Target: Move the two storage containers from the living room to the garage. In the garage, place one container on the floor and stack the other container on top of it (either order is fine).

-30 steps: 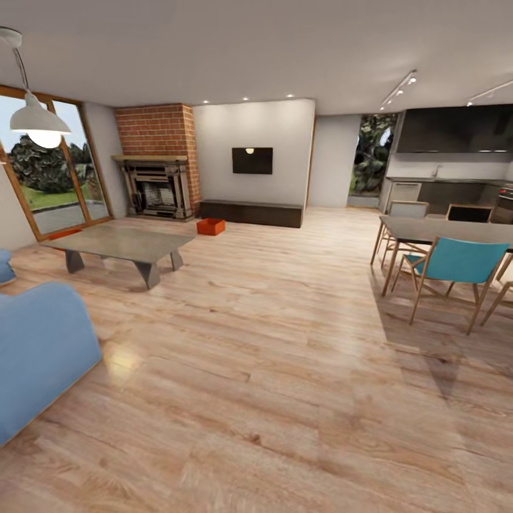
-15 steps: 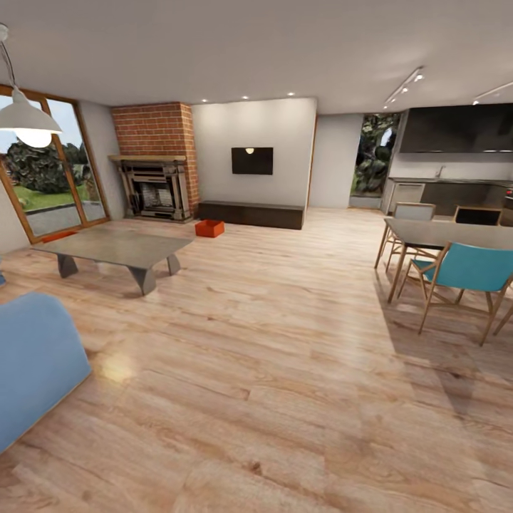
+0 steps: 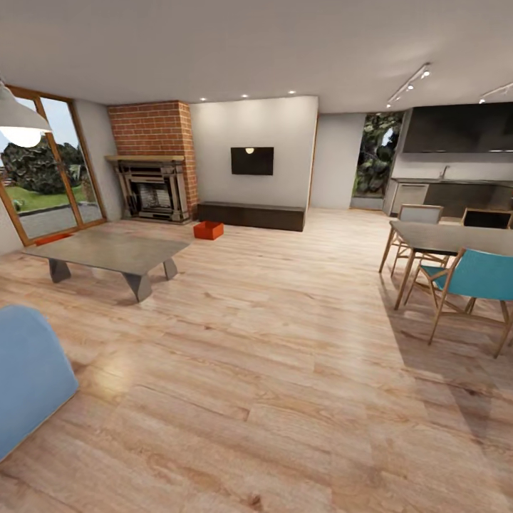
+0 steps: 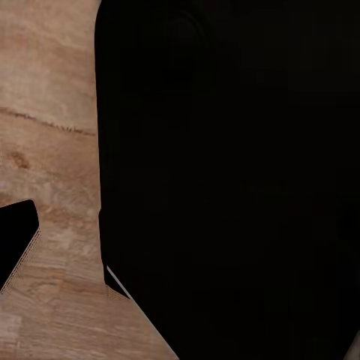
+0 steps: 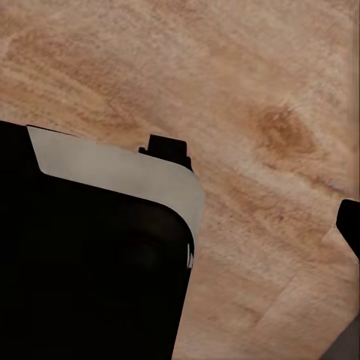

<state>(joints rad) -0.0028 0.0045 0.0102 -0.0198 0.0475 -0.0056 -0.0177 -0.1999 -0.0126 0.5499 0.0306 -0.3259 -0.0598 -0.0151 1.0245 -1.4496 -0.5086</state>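
Standing in the living room, I saw one orange storage container [image 3: 209, 229] sitting on the light wood floor [image 3: 285, 342] way across the room, just in front of the long dark TV cabinet [image 3: 251, 215] and beside the brick fireplace [image 3: 154, 164]. A sliver of a second orange container [image 3: 53, 239] poked out behind the far end of the coffee table [image 3: 107, 253], right by the glass patio doors [image 3: 43, 171]. Both bins were well apart from the robot, nowhere near either set of jaws.

The blue sofa [image 3: 28, 377] sat close on the left side, and the dining table [image 3: 456, 239] with a teal chair [image 3: 474, 281] was off to the right, with the dark kitchen behind it.

The wrist cameras weren't much help: each one looked down at wood planks past a big black chunk of the robot's own body. Honestly couldn't tell whether the left or right jaws were released or clenched from that.
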